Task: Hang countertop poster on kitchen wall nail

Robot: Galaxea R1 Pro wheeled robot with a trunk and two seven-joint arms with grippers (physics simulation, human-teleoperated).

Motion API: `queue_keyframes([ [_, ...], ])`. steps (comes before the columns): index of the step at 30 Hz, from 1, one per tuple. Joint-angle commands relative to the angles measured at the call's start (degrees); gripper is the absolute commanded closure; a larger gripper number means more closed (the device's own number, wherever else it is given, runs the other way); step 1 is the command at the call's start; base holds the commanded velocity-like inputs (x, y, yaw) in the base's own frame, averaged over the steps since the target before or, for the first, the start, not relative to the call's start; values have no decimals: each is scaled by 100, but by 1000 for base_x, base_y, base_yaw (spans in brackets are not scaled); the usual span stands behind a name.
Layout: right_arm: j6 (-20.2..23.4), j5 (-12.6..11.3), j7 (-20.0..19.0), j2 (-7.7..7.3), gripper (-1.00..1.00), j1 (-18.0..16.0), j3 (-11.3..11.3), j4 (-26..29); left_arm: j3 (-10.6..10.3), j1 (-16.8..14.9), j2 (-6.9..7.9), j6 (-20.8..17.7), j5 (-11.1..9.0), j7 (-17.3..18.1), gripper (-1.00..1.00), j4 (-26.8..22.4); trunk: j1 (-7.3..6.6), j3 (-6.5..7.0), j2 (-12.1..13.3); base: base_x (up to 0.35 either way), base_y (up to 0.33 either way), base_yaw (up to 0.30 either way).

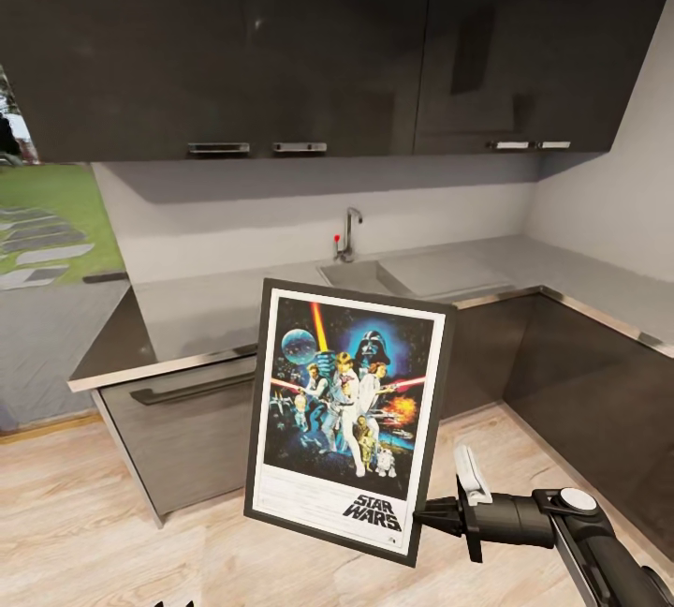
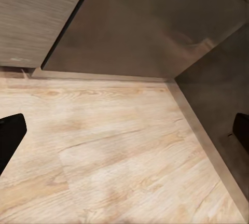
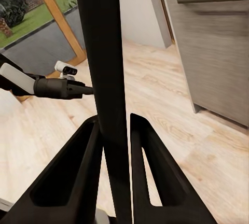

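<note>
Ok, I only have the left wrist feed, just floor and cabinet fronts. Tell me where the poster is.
Observer: The poster is off the kitchen countertop, held upright in the air in front of the lower cabinets, printed side toward the head camera.
Operator: Say what is holding it.
Observer: The right end effector pinches the frame's lower right edge; in the right wrist view both fingers sit against the frame.
Operator: Describe the worktop behind it.
Observer: Its sink and tap lie just beyond the poster's top edge.
</note>
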State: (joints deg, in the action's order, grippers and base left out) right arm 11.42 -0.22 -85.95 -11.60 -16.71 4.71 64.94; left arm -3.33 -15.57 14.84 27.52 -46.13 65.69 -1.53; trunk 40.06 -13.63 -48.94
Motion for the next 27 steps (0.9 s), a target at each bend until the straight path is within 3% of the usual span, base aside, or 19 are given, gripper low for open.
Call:
queue_keyframes([
  [1, 83, -4, -36, 0, 100, -5, 4, 2, -36, -4, 1, 26, -36, 14, -100, 4, -22, 11, 36, 0, 0, 0],
  [27, 89, -6, -36, 0, 100, -5, 4, 9, -36, -1, 1, 26, -36, 14, -100, 4, -593, 477, 1078, 0, 0, 0],
])
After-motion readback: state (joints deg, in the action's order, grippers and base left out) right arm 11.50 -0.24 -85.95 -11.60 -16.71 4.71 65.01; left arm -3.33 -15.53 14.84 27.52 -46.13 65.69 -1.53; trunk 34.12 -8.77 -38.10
